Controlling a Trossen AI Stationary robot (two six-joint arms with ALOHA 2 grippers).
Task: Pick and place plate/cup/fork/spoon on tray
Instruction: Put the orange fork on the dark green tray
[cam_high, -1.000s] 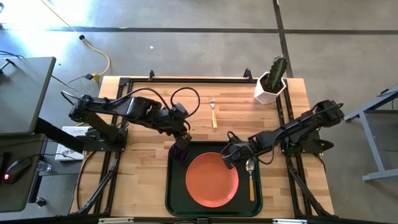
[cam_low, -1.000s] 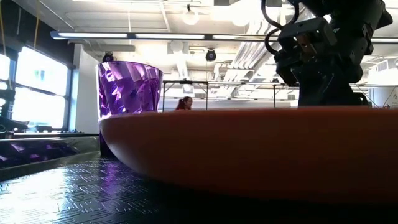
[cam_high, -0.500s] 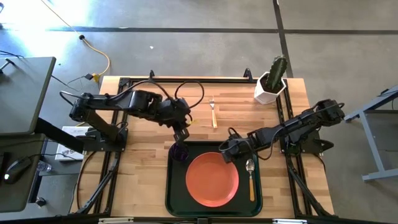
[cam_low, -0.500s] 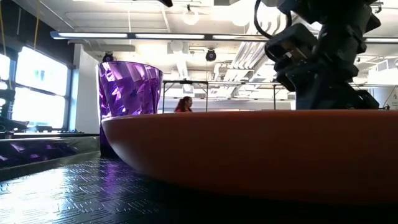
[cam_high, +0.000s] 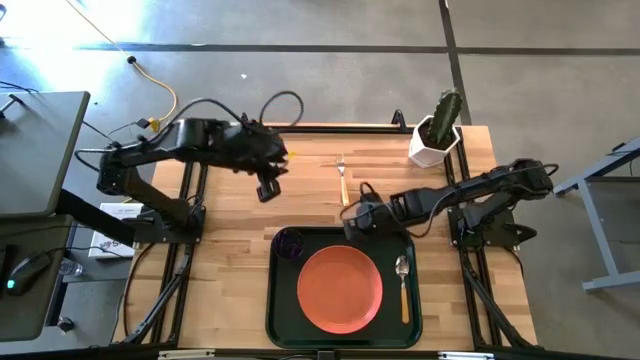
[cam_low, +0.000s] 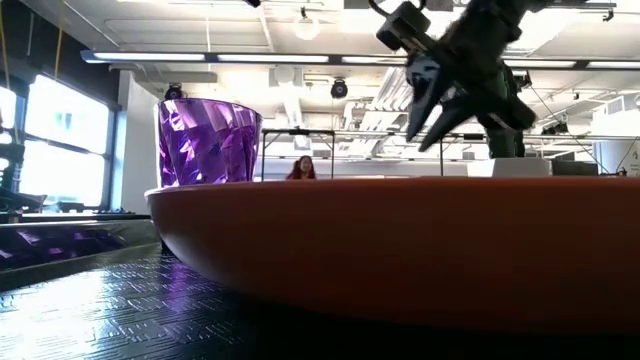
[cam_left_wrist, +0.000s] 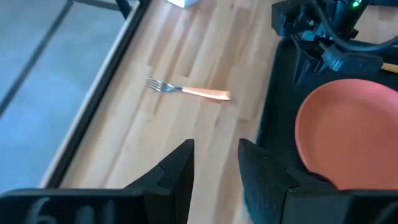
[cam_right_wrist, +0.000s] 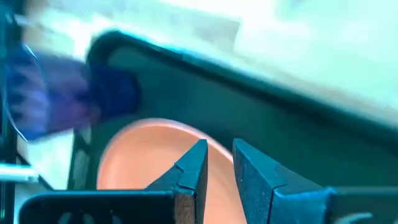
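Observation:
The dark green tray (cam_high: 272, 300) lies at the table's near middle. On it rest the orange plate (cam_high: 340, 290), the purple cup (cam_high: 289, 242) upright at its far left corner, and the spoon (cam_high: 402, 283) along its right side. The fork (cam_high: 342, 180) lies on the bare wood beyond the tray and also shows in the left wrist view (cam_left_wrist: 186, 91). My left gripper (cam_high: 265, 190) is open and empty, above the table to the far left of the cup. My right gripper (cam_high: 350, 224) is open and empty, above the tray's far edge, beyond the plate (cam_right_wrist: 143, 155).
A white angular pot with a cactus (cam_high: 436, 130) stands at the table's far right corner. Black frame rails run along the table's edges. A person (cam_low: 297, 167) shows far off in the room behind the table.
My left gripper has drawn away from the cup, up and toward the table's far left; the cup stays upright on the tray. My right gripper has risen from the plate's far rim and gone toward the tray's far edge. The plate stays on the tray.

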